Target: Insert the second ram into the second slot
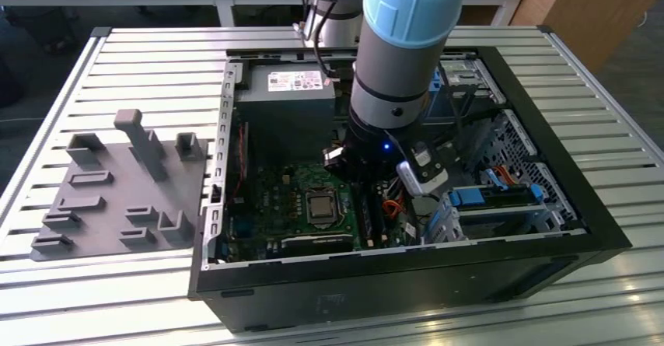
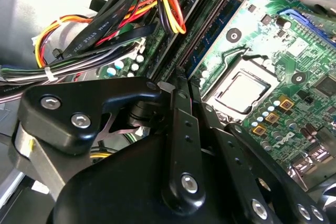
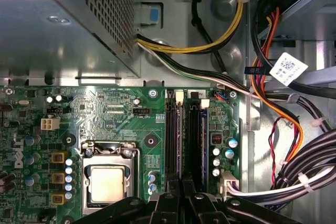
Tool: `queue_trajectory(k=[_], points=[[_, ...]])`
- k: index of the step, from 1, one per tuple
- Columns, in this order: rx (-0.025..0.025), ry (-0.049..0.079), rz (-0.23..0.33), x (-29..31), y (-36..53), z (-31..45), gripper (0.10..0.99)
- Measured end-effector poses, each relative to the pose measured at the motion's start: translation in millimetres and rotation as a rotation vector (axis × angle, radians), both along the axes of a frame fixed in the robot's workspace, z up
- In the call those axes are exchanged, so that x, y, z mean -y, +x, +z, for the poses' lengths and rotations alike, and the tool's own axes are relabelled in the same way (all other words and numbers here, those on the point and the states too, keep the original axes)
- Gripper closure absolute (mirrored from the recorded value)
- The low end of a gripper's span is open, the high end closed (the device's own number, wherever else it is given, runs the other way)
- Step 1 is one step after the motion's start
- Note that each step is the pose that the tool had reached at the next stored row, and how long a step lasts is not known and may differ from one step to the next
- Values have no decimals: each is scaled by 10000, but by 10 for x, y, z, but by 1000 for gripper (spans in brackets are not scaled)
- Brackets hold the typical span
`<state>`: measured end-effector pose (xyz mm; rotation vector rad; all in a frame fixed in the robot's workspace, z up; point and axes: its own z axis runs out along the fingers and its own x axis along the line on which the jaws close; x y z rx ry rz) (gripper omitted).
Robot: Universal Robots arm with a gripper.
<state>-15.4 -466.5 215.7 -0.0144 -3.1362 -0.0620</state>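
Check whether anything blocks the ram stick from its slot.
Nothing visible does. The second ram stands along the slots, right at the gripper; the cables run beside it, not across.

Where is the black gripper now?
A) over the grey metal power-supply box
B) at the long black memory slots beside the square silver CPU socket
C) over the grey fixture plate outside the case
B: the first wrist view shows the black gripper at the long black memory slots, beside the square silver CPU socket.
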Motion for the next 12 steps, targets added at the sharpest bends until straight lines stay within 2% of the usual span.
queue_trajectory(k=[5,12], points=[[0,-13,-3,1,0,-29,949],[-1,-152,-3,2,-1,-28,941]])
